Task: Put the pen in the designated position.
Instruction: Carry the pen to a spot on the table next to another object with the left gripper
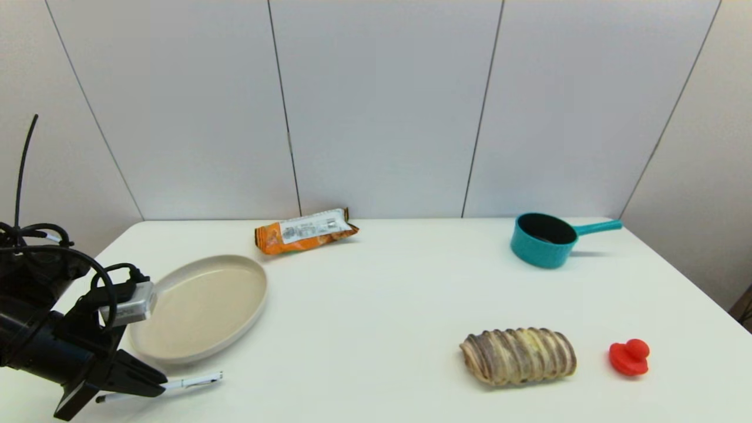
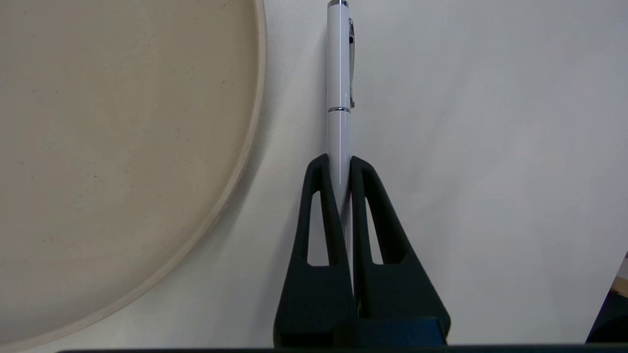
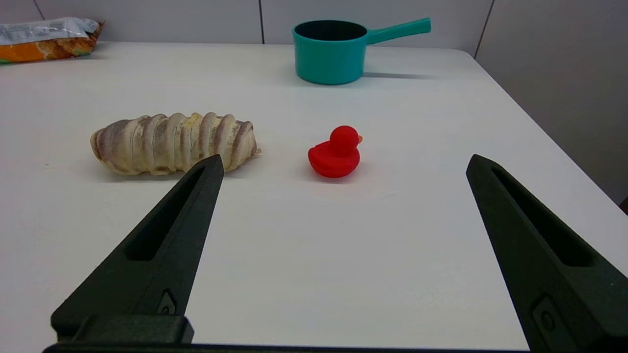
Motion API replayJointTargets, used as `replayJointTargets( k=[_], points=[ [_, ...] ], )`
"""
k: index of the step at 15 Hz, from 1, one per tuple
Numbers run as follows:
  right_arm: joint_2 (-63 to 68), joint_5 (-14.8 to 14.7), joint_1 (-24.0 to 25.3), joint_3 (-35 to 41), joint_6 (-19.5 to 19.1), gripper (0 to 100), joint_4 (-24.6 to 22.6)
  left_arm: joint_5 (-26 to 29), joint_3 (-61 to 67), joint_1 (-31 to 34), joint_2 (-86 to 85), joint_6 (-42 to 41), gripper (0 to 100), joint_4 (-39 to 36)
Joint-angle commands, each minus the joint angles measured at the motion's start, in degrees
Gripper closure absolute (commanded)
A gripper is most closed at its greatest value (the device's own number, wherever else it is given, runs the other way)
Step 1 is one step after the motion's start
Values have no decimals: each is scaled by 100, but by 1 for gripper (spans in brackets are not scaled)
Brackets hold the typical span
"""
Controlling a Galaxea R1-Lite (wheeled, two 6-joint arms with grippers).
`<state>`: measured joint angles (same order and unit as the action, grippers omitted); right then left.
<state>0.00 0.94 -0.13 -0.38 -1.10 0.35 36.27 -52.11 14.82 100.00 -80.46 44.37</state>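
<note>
The pen (image 1: pixel 197 381) is slim and white with a small clip, at the table's front left, just in front of the beige plate (image 1: pixel 202 305). My left gripper (image 1: pixel 160 388) is shut on its barrel. The left wrist view shows the pen (image 2: pixel 338 73) running out between the two black fingers (image 2: pixel 319 196) of the left gripper (image 2: pixel 338 161), parallel to the plate's rim (image 2: pixel 255 122). Whether it rests on the table or hangs just above it I cannot tell. No mark on the white tabletop shows the designated position. My right gripper (image 3: pixel 344 161) stands open low over the table's right side, holding nothing.
An orange snack packet (image 1: pixel 305 230) lies at the back, left of centre. A teal saucepan (image 1: pixel 543 239) stands at the back right. A ridged bread loaf (image 1: pixel 518 355) and a red toy duck (image 1: pixel 629 356) sit at the front right.
</note>
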Motion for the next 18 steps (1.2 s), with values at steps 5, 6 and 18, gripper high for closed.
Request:
replayJointTargets(
  k=[5, 6, 18],
  points=[
    [0, 3, 5, 3, -5, 0, 9, 21, 114, -6, 151, -49, 100, -333],
    [0, 3, 5, -6, -5, 0, 0, 21, 123, -6, 151, -49, 100, -333],
    [0, 3, -4, 3, -5, 0, 9, 21, 158, -6, 222, -49, 100, -430]
  ],
)
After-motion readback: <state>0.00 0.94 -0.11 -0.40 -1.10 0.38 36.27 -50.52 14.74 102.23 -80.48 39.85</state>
